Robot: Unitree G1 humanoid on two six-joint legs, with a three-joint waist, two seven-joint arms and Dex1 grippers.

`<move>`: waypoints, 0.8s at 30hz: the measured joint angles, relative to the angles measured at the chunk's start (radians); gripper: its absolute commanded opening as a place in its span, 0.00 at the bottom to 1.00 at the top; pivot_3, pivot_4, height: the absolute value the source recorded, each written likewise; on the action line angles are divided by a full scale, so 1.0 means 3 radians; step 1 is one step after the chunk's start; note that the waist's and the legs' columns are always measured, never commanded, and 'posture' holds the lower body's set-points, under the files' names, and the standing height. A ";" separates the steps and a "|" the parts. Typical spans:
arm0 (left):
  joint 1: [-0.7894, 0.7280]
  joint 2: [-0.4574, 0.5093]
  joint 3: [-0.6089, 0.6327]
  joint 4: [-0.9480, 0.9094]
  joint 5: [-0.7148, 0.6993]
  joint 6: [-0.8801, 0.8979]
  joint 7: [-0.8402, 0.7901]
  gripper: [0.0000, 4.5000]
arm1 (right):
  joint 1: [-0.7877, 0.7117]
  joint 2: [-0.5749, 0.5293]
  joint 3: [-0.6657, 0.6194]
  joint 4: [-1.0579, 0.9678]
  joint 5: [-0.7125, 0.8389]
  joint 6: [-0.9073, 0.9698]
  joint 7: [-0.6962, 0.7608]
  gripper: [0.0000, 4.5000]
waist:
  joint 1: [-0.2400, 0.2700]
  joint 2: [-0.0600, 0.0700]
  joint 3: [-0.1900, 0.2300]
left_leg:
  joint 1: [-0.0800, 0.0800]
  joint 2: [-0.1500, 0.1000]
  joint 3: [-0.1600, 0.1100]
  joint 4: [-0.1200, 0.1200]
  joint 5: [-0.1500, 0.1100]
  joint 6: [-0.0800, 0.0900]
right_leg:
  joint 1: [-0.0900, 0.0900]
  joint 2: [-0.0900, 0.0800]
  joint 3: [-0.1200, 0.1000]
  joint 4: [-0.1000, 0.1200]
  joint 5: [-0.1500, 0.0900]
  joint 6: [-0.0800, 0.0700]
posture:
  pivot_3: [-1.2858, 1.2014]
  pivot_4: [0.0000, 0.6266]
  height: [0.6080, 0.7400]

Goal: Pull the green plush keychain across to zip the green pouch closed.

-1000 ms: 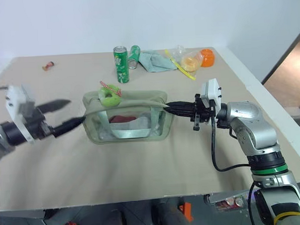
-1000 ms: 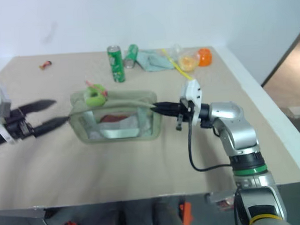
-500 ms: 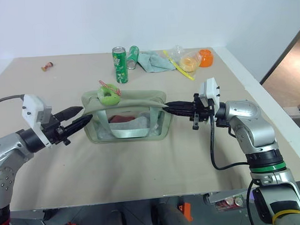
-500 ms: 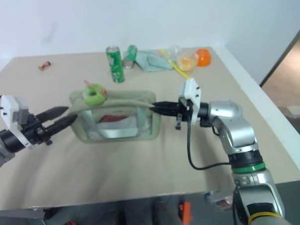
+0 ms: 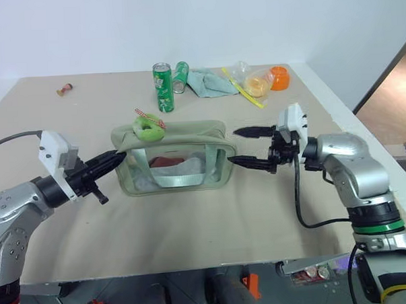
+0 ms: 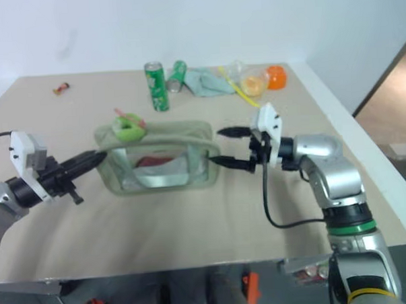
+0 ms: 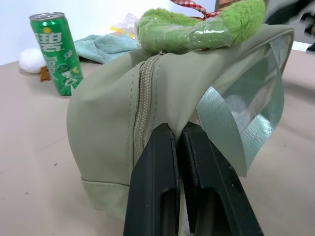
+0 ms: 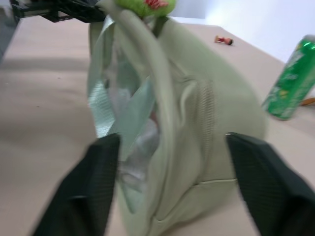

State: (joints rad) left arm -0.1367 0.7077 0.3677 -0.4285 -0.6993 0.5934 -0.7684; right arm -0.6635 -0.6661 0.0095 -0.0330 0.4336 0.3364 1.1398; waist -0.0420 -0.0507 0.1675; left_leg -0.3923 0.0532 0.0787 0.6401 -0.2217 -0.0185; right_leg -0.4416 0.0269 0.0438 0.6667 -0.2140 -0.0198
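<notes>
Where white walls meet, beige table (image 5: 193,240), green pouch (image 5: 173,160) central

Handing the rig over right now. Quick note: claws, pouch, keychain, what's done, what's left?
Left claw: shut, pinching the fabric at the left end of the green pouch.
Right claw: open, fingers spread just off the pouch's right end, holding nothing.
Green plush keychain: sitting on top of the pouch near its left end, ungripped.
Done: left end of the pouch anchored.
Left: take the keychain with the right claw and pull it across to the right end to zip the pouch closed.
</notes>
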 measured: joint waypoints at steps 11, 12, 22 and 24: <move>0.0099 -0.0113 -0.0104 -0.0233 -0.0095 0.0016 0.0205 0.00 | -0.0581 0.0663 0.0394 -0.0633 0.0108 0.0367 -0.0547 1.00 | -0.0012 -0.0001 -0.0001 | 0.0000 0.0007 -0.0001 -0.0002 0.0000 -0.0001 | 0.0000 0.0003 -0.0003 0.0001 -0.0002 -0.0004 | 0.52 0.24 1.00; 0.0097 -0.0127 -0.0128 -0.0249 -0.0095 0.0016 0.0227 0.00 | -0.0581 0.0722 0.0476 -0.0586 0.0057 0.0338 -0.0552 1.00 | -0.0008 -0.0001 -0.0001 | -0.0001 0.0005 -0.0001 -0.0001 0.0000 -0.0001 | 0.0000 0.0001 -0.0004 0.0000 -0.0001 -0.0003 | 0.52 0.24 1.00; 0.0088 -0.0212 -0.0205 -0.0317 -0.0094 0.0014 0.0389 0.00 | -0.0721 0.0992 0.0717 -0.0066 -0.0297 0.0097 -0.0555 1.00 | 0.0018 -0.0002 -0.0001 | -0.0005 -0.0011 -0.0003 0.0001 0.0000 0.0001 | 0.0001 -0.0016 -0.0005 -0.0001 -0.0003 0.0008 | 0.52 0.24 1.00; 0.0089 -0.0213 -0.0219 -0.0331 -0.0094 0.0014 0.0425 0.00 | -0.0721 0.1005 0.0743 -0.0003 -0.0355 0.0050 -0.0543 1.00 | 0.0025 -0.0002 -0.0001 | -0.0005 -0.0011 -0.0004 0.0000 0.0000 0.0001 | 0.0001 -0.0016 -0.0006 -0.0001 -0.0003 0.0007 | 0.52 0.24 1.00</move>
State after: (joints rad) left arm -0.1102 0.6438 0.3020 -0.5277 -0.7275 0.5974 -0.6410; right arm -0.8798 -0.3647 0.2323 -0.0339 0.3272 0.3514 0.9768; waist -0.0345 -0.0511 0.1672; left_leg -0.3938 0.0500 0.0775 0.6402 -0.2218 -0.0183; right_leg -0.4414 0.0222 0.0421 0.6664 -0.2150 -0.0176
